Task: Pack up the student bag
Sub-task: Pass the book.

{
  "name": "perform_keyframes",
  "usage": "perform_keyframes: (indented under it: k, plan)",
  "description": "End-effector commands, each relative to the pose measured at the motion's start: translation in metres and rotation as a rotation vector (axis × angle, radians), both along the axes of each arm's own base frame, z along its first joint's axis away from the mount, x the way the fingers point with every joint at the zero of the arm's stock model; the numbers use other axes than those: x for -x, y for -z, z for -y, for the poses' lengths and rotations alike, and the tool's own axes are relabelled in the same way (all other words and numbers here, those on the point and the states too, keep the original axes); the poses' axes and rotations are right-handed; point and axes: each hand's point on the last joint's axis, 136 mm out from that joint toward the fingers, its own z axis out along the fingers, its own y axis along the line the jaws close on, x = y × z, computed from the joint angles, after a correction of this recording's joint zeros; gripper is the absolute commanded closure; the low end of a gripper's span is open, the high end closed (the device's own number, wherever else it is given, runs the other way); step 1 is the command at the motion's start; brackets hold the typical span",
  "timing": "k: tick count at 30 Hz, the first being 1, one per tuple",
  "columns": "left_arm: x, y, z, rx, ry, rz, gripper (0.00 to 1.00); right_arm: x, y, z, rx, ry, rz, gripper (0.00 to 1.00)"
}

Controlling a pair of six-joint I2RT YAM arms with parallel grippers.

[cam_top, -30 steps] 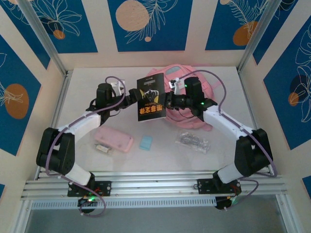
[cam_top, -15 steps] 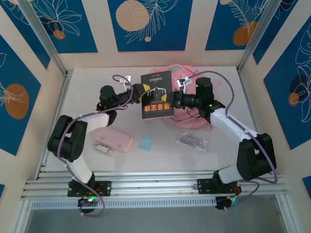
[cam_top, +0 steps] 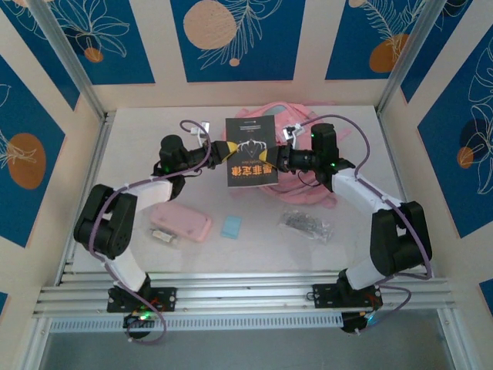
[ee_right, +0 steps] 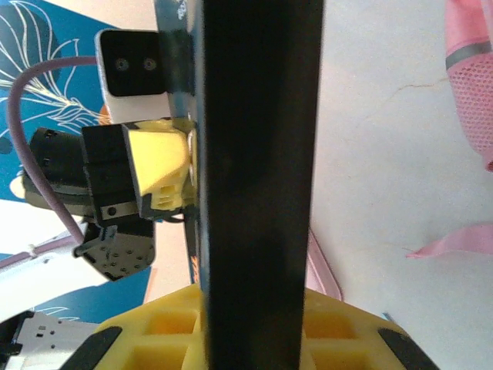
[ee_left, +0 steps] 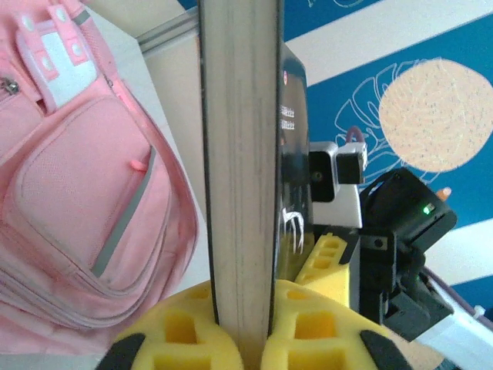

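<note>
Left claw and right claw clamp book; student bag just behind.

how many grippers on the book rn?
2. The left gripper is shut on the left edge of the book; the right gripper is shut on its right edge.

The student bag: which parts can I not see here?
- Top external: the middle of the student bag lies behind the black book and the right arm; open or zipped, unclear.
- Left wrist: the left frame edge cuts it.
- Right wrist: the frame edge cuts off most of it.
</note>
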Motion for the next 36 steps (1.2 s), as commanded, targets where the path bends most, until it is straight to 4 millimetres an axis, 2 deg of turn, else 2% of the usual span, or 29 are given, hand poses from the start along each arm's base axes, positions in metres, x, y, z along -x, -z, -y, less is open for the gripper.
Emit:
perform_keyframes:
  k: [1,2,3,4,6,9,12,17,23,31,36]
  plan:
    - [0.004,-0.009,0.001,-0.02,-0.018,0.053,1.0,-0.013,-0.006,0.001,0.034,0.027,0.035,0.99]
    - [0.002,-0.008,0.0,-0.018,-0.031,0.048,1.0,-0.015,-0.004,0.002,0.05,0.046,0.024,0.93]
    - [-0.002,-0.007,-0.001,-0.018,-0.051,0.04,1.0,-0.018,-0.001,0.005,0.076,0.084,0.001,0.79]
    - [-0.006,-0.006,-0.002,-0.019,-0.078,0.035,1.0,-0.021,0.006,0.01,0.109,0.134,-0.035,0.56]
    - [-0.016,-0.002,-0.007,-0.021,-0.14,0.016,1.0,-0.023,0.016,0.022,0.157,0.228,-0.096,0.29]
    - [-0.032,0.002,-0.014,-0.04,-0.239,-0.01,1.0,-0.018,0.024,0.036,0.174,0.351,-0.144,0.1]
    - [-0.05,0.006,-0.026,-0.034,-0.358,-0.038,1.0,-0.007,0.03,0.047,0.18,0.455,-0.167,0.0]
    - [-0.065,0.001,-0.032,0.04,-0.477,-0.057,1.0,0.01,0.035,0.054,0.114,0.583,-0.19,0.01]
    - [-0.06,-0.012,-0.032,0.085,-0.57,-0.029,1.0,0.017,0.032,0.033,-0.004,0.603,-0.194,0.01]
    - [-0.046,-0.03,-0.03,0.156,-0.604,0.006,1.0,0.005,0.029,-0.013,-0.177,0.557,-0.212,0.01]
    - [-0.04,-0.031,-0.031,0.185,-0.607,-0.006,1.0,-0.008,0.037,-0.029,-0.229,0.536,-0.252,0.01]
